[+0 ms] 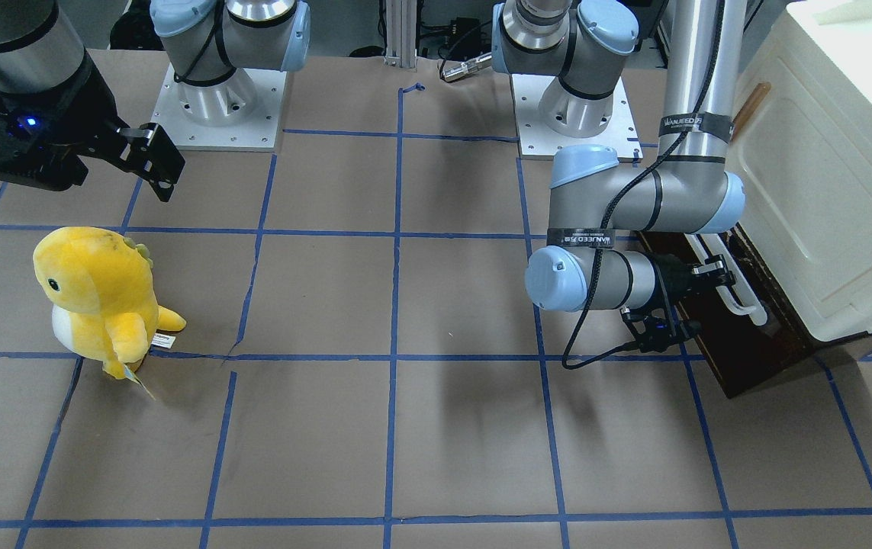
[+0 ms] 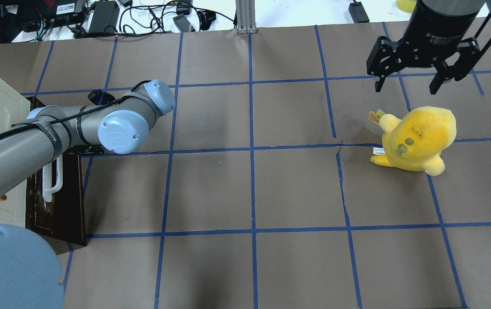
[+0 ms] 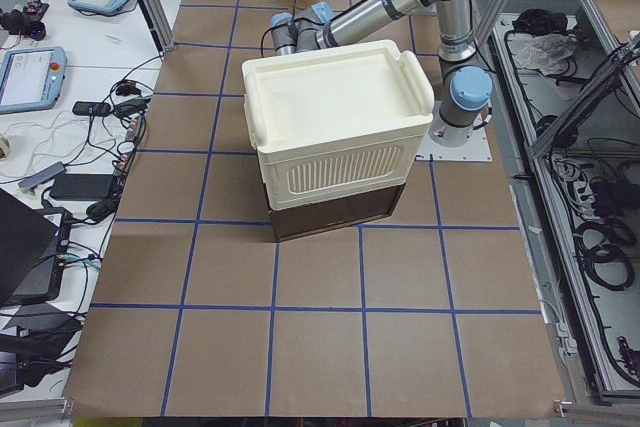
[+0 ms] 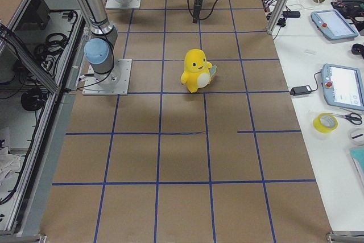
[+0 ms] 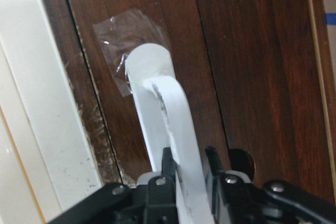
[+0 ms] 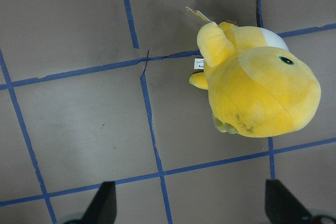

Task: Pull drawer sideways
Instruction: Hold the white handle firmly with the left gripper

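The dark brown drawer point(image 1: 748, 358) sits under a cream-white cabinet point(image 1: 825, 175) at the table's end on my left side. Its long white bar handle point(image 1: 741, 297) runs along the front and also shows in the overhead view point(image 2: 54, 182). My left gripper point(image 1: 710, 278) is shut on this handle. In the left wrist view the black fingers point(image 5: 168, 169) clamp the white bar point(image 5: 157, 87) from both sides against the brown wood point(image 5: 252, 66). My right gripper point(image 2: 406, 83) is open and empty, raised above the table near a yellow plush toy point(image 2: 417, 137).
The yellow plush point(image 1: 96, 293) stands on the brown paper table with its blue tape grid, right under my right wrist camera point(image 6: 257, 93). The cream cabinet point(image 3: 335, 117) tops the drawer point(image 3: 335, 215). Cables and tablets lie beyond the table's far edge.
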Robot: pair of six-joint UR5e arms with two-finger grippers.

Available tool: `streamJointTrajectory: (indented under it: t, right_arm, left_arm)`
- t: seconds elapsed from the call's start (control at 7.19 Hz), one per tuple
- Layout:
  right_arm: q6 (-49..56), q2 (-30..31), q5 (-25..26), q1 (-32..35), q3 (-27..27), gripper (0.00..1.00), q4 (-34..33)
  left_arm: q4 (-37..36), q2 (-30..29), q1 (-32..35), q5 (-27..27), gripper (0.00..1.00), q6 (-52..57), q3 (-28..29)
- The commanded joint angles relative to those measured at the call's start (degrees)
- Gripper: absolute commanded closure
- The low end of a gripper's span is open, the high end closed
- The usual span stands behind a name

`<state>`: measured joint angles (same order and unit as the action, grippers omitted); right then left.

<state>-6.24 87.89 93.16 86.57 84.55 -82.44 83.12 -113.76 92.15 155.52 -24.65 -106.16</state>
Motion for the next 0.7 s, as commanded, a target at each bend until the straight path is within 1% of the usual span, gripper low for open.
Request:
streamJointTrajectory:
  t: [0.0,0.56]
  right_arm:
    - [0.0,0.0,0.0,0.0,0.0,0.0,0.0]
    - [0.0,0.0,0.0,0.0,0.0,0.0,0.0]
  left_arm:
    - [0.0,-0.3,0.3,-0.1,0.87,-0.1,0.9]
    - [-0.1,-0.5,1.8,-0.3,0.87,-0.6,1.0]
